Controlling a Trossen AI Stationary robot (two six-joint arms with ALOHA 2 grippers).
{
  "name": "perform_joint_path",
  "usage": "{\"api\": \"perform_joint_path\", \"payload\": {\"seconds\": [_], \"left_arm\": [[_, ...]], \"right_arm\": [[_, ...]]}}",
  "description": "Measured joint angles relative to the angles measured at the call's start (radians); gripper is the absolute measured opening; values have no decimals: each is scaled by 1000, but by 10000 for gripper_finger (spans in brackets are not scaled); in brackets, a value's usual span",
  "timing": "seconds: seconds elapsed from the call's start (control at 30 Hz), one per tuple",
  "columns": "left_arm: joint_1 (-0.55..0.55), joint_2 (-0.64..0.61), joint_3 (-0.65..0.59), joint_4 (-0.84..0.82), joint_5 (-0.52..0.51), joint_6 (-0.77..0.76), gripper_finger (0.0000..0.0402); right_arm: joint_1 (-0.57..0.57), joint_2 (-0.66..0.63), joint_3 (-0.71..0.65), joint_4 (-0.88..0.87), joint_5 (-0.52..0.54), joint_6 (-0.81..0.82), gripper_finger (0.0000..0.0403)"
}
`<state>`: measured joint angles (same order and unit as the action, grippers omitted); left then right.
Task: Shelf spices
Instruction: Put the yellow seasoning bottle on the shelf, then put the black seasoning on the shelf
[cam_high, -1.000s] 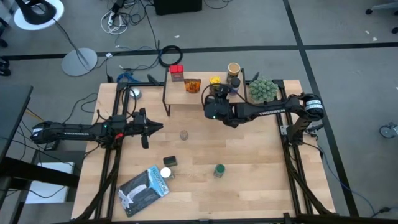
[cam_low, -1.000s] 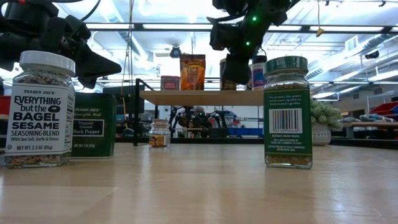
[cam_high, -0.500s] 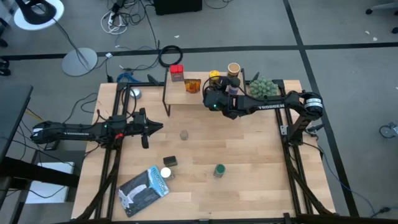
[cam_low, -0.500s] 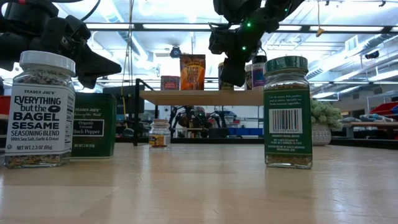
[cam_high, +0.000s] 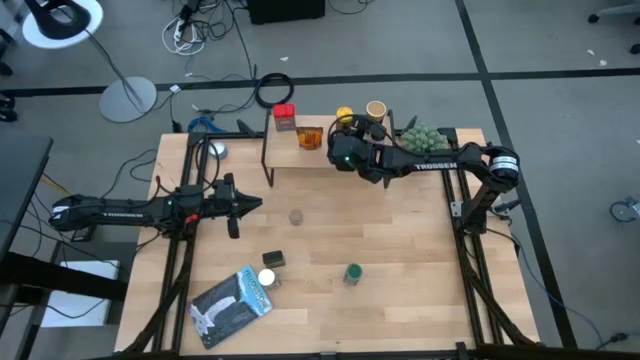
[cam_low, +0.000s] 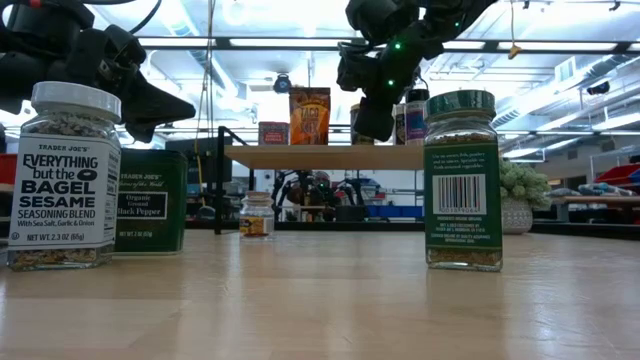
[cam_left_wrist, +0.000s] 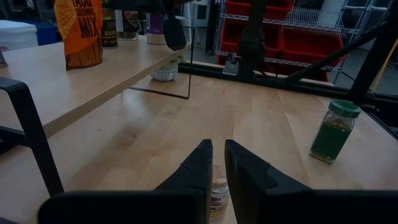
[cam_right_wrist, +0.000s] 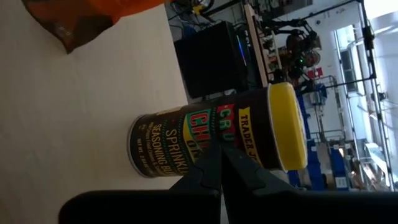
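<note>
Your right hand (cam_high: 350, 147) hangs over the shelf (cam_high: 320, 155) with its fingers shut and nothing between them, just in front of a dark jar with a yellow lid (cam_right_wrist: 217, 140) that stands on the board. Beside it on the shelf sit a red-capped jar (cam_high: 284, 116), an orange packet (cam_high: 309, 137) and a tan-lidded jar (cam_high: 376, 110). That jar looks freshly placed, so the step in hand is judged to be pushing the yellow-lidded jar further back on the shelf. Your left hand (cam_left_wrist: 214, 163) waits low over the surface at the left, its fingers narrowed to a slit and holding nothing, pointed at a small clear jar (cam_high: 296, 216) that stands out in the open. Still on the surface are a green jar (cam_high: 352, 273), a white-lidded seasoning jar (cam_low: 63, 178) and a dark green pepper tin (cam_low: 150, 214), near the flat blue-grey packet (cam_high: 231, 304). Next, you will likely want to lift the right hand clear without clipping the yellow-lidded jar, then spread the fingers of one hand and go for one of the jars left below.
</note>
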<state>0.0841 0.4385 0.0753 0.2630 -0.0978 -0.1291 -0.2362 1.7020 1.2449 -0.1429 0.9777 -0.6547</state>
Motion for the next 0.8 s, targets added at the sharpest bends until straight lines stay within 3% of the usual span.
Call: {"api": "perform_joint_path", "payload": {"seconds": [0.27, 0.37, 0.53, 0.67, 0.8], "left_arm": [[0, 0, 0, -7, -2, 3, 48], [0, 0, 0, -7, -3, 20, 48], [0, 0, 0, -8, -4, 21, 48], [0, 0, 0, -5, 0, 21, 48], [0, 0, 0, 3, 54, 21, 48]], "right_arm": [[134, -20, 0, -20, 85, 1, 0], [214, -60, 0, -75, 111, 79, 0], [340, -193, 0, -311, 51, 486, 0], [446, -304, 0, -551, -61, 852, 0], [558, -384, 0, -727, -178, 1107, 1]]}}
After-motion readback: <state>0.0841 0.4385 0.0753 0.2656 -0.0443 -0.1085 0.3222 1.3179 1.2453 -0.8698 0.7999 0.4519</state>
